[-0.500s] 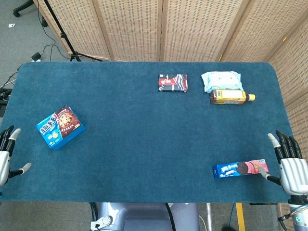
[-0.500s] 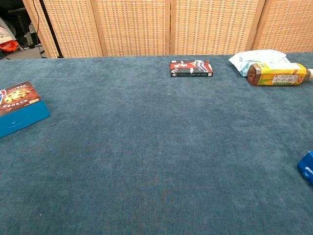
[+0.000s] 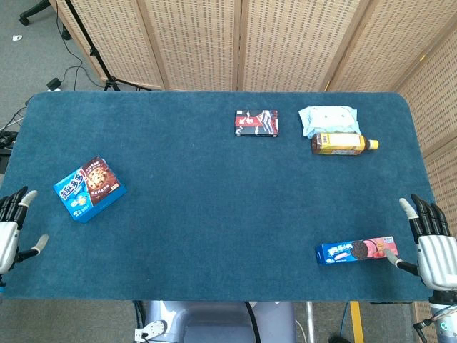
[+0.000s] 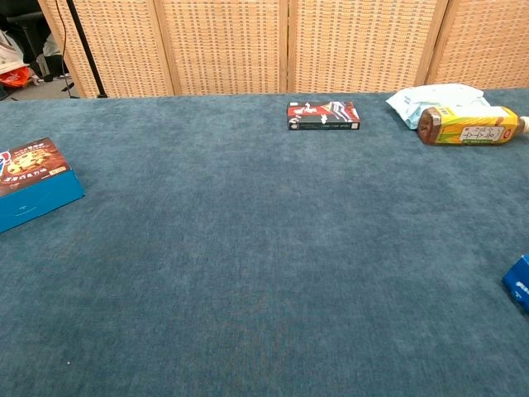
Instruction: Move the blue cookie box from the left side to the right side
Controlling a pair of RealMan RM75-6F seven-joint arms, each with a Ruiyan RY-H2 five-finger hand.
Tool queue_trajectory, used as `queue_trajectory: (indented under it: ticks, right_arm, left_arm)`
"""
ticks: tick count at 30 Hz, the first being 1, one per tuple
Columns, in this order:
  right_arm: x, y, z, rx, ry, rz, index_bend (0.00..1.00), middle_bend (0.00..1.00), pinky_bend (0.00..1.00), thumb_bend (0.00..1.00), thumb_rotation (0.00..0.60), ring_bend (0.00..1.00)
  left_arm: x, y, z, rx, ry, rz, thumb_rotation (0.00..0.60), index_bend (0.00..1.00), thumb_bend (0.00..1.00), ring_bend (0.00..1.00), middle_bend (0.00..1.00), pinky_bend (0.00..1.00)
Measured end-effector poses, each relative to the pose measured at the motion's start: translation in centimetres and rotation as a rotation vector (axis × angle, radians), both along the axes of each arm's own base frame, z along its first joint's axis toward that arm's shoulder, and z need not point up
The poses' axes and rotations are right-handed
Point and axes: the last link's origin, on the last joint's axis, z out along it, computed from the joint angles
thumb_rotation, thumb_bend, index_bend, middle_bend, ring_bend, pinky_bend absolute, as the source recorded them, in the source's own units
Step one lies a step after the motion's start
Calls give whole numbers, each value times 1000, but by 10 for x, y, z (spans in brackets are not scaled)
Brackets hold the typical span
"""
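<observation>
The blue cookie box (image 3: pixel 89 189) lies flat on the left side of the table, its chocolate-chip picture facing up; the chest view catches it at the left edge (image 4: pixel 31 182). My left hand (image 3: pixel 10 232) hangs open off the table's left front corner, well short of the box. At the right front corner my right hand (image 3: pixel 430 246) is open too, its thumb close to the end of a long blue and pink cookie pack (image 3: pixel 355 251). Neither hand shows in the chest view.
At the back of the blue table (image 3: pixel 214 186) lie a dark red and black box (image 3: pixel 256 123), a pale blue wipes pack (image 3: pixel 327 117) and a yellow-labelled bottle on its side (image 3: pixel 341 143). Wicker screens (image 3: pixel 235 43) stand behind.
My left hand has dropped slightly lower and a little inward. The right hand has barely shifted. No object has moved.
</observation>
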Motion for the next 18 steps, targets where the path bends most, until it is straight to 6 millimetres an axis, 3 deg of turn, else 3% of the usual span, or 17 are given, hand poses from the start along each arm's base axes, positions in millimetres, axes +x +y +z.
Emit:
queue_trajectory:
  ticks: [5,10,14,18]
  right_arm:
    - [-2,-1,0,12,-8,-11,0,0,0,0,600,0]
    - [-2,-3,0,24,-14,-17,0,0,0,0,600,0]
    - [-3,-4,0,25,-16,-23,0,0,0,0,600,0]
    - [-4,-5,1,22,-24,-28,0,0,0,0,600,0]
  left_arm:
    - [-10,21,4,-89,-321,49,600,0,1000,0,0,0]
    - [-33,54,10,-174,-633,187,600,0,1000,0,0,7]
    - [-57,85,17,-208,-716,348,600,0,1000,0,0,40]
    - [-73,120,30,-203,-670,479,600,0,1000,0,0,43]
